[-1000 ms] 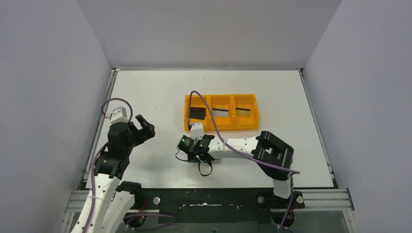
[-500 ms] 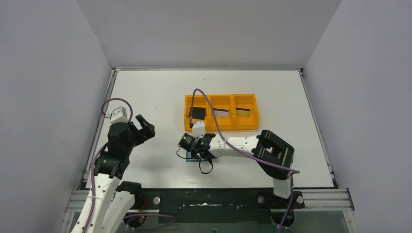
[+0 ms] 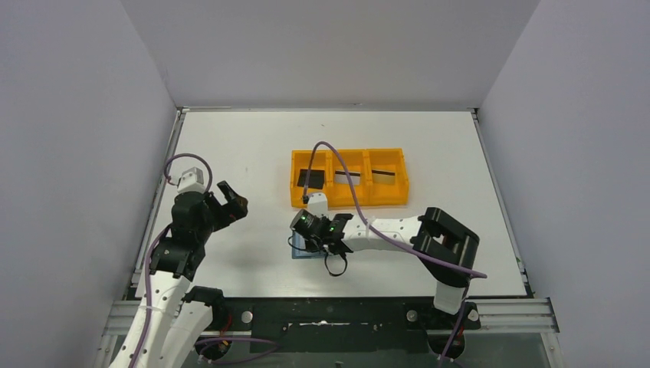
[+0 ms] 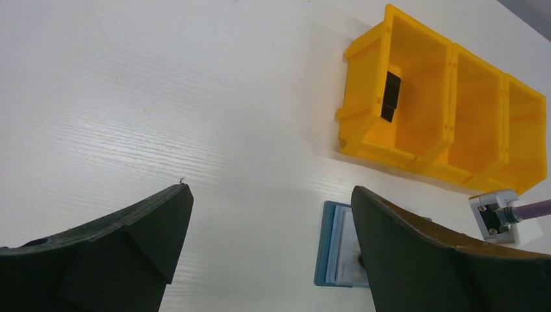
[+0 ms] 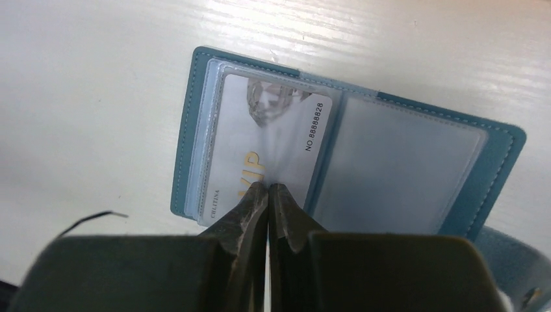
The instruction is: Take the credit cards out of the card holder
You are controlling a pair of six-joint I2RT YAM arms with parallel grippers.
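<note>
The teal card holder (image 5: 416, 169) lies open on the table, just in front of the orange tray; it also shows in the top view (image 3: 299, 248) and the left wrist view (image 4: 331, 244). A silver-grey credit card (image 5: 273, 130) with gold letters sits in its left pocket. My right gripper (image 5: 268, 186) is shut, its tips pressed down on that card's lower edge. My left gripper (image 3: 230, 201) is open and empty, held above the table to the left of the holder. A black card (image 3: 310, 178), a striped silver card and a striped gold card lie in the tray.
The orange three-compartment tray (image 3: 349, 201) stands behind the holder, one card in each compartment. A purple cable (image 3: 360, 207) arcs over the tray from the right wrist. A thin black cord (image 3: 333, 268) loops from the right wrist in front of the holder. White walls enclose the table.
My right arm has shifted a little to the right, so more of the card holder's left edge shows. The left arm has barely moved.
</note>
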